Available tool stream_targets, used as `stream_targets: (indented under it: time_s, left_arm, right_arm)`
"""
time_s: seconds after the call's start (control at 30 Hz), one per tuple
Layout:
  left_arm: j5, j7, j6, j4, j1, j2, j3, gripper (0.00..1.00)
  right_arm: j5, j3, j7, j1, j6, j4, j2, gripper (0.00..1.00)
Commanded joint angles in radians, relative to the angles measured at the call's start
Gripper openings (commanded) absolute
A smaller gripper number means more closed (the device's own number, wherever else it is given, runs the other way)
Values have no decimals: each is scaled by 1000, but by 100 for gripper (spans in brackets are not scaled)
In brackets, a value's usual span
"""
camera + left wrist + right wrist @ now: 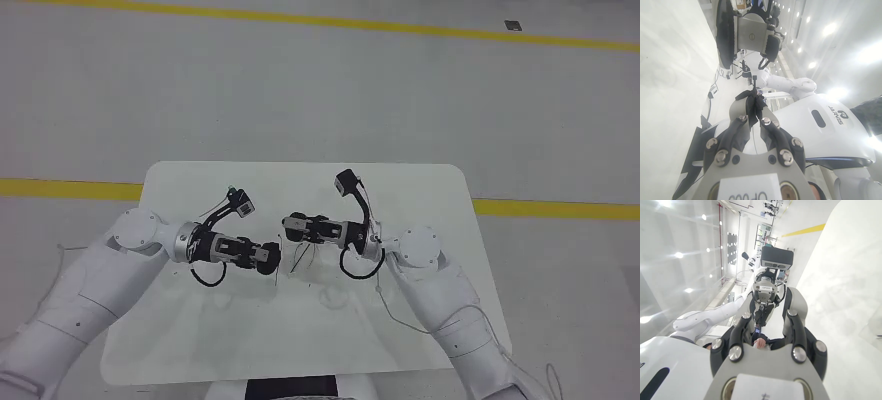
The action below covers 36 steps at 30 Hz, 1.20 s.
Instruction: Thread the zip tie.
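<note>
Two grippers in total: one left gripper (pixel 754 98) and one right gripper (pixel 770 300). One thin black zip tie (pixel 754 83) and one white table (pixel 400 190). Counted on the floor beyond the table: two yellow floor stripes (pixel 300 18).

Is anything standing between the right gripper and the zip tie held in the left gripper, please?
Nothing visible does: the zip tie juts from the shut left gripper, with only open air between it and the open right gripper.
</note>
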Motion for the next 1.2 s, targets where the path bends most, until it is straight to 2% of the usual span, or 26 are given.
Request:
stream_targets:
  time_s: [0.0,0.17,0.43,0.57,0.87,1.17]
  left_arm:
    - [0,0,0,0,0,0,0,0]
    - [0,0,0,0,0,0,0,0]
    - [0,0,0,0,0,0,0,0]
    - [0,0,0,0,0,0,0,0]
    - [0,0,0,0,0,0,0,0]
    - [0,0,0,0,0,0,0,0]
  right_arm:
    - [-10,3,4,2,10,-10,2,31]
    - [-43,7,21,10,34,-32,9,24]
    - [-61,8,44,16,59,-59,16,22]
    - [-60,0,53,21,66,-67,18,15]
    - [-69,-20,60,40,75,-68,20,19]
    - [-69,-38,64,52,72,-64,22,15]
